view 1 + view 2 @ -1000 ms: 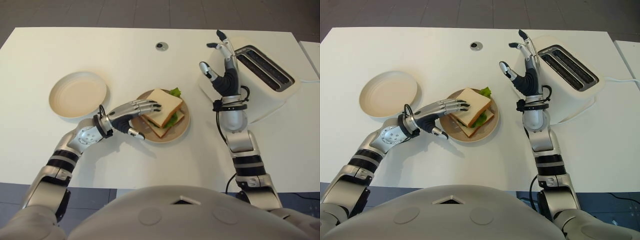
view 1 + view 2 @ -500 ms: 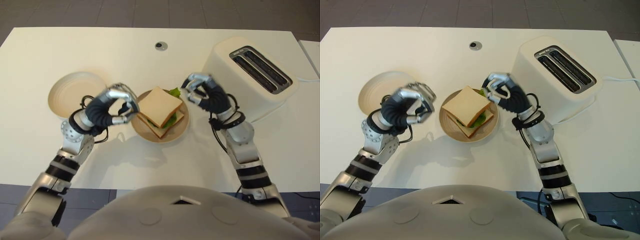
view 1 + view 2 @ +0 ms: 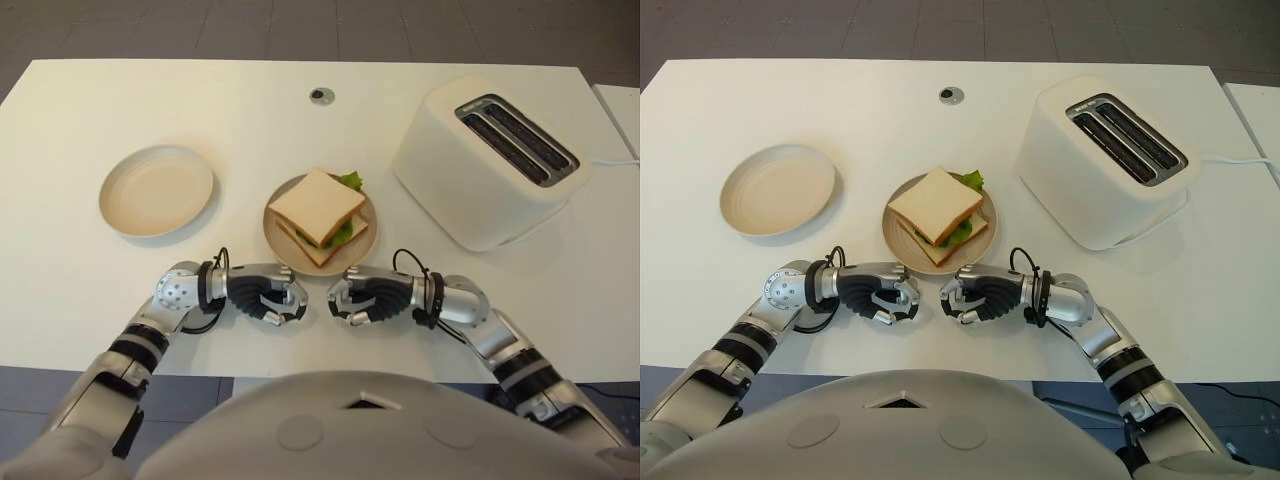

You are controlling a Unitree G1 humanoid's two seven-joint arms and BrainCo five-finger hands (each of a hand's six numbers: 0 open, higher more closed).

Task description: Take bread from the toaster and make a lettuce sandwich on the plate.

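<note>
A sandwich [image 3: 319, 216] of two bread slices with green lettuce between them lies on the tan plate [image 3: 285, 250] at the table's middle. The white toaster [image 3: 487, 158] stands at the right with both slots empty. My left hand [image 3: 264, 294] rests on the table just in front of the plate, fingers curled into a fist and holding nothing. My right hand [image 3: 362, 298] lies beside it to the right, also curled and empty. The two fists face each other a few centimetres apart, both touching the plate.
An empty cream plate [image 3: 156, 190] sits at the left. A small round grommet [image 3: 321, 95] is set in the table at the back. The toaster's white cord [image 3: 615, 160] runs off to the right. Another table's corner [image 3: 622, 100] adjoins at far right.
Both hands have drawn back from the sandwich's sides, lowered to the table's near edge and curled into fists facing each other. The sandwich and plate have moved slightly toward the back.
</note>
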